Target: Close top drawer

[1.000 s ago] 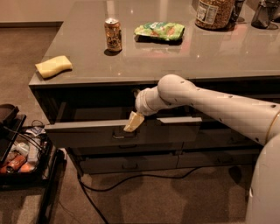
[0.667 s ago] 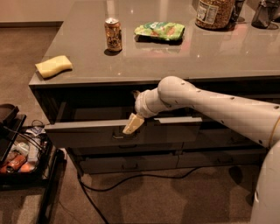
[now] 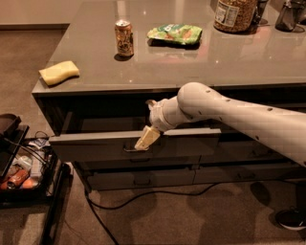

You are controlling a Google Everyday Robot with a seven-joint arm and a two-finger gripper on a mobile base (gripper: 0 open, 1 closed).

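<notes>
On the floor off the counter's left end stands a dark cart [image 3: 19, 162] with small bits and pieces in it. The counter [image 3: 191, 67] is grey and glossy. A yellow sponge [image 3: 59, 72] lies near its front left corner. A drinks can [image 3: 124, 38] stands upright further in and to the right. A green snack bag [image 3: 175, 33] lies flat just right of the can.

The top drawer [image 3: 95, 146] sits right under the counter's front edge and is pulled partway out. Its long axis runs left to right, parallel to that edge. Its flat front faces out from the counter, and the dark inside shows behind it. A small metal handle [image 3: 135, 149] sits on the front.

The gripper [image 3: 147, 138] hangs below the front edge, about midway along it. It slants down and to the left, and its pale tip lies over the drawer front, at the handle. It is wide open, and it holds nothing that can be seen. The white arm [image 3: 239, 115] reaches in from the right, across the drawer fronts under the right half of the counter.

A large jar [image 3: 233, 14] stands at the back edge towards the right, and a dark container [image 3: 291, 14] stands near the back right corner. Shallower drawers [image 3: 143, 179] lie shut below the top one. A black cable [image 3: 143, 194] trails over the brown carpet [image 3: 191, 220].
</notes>
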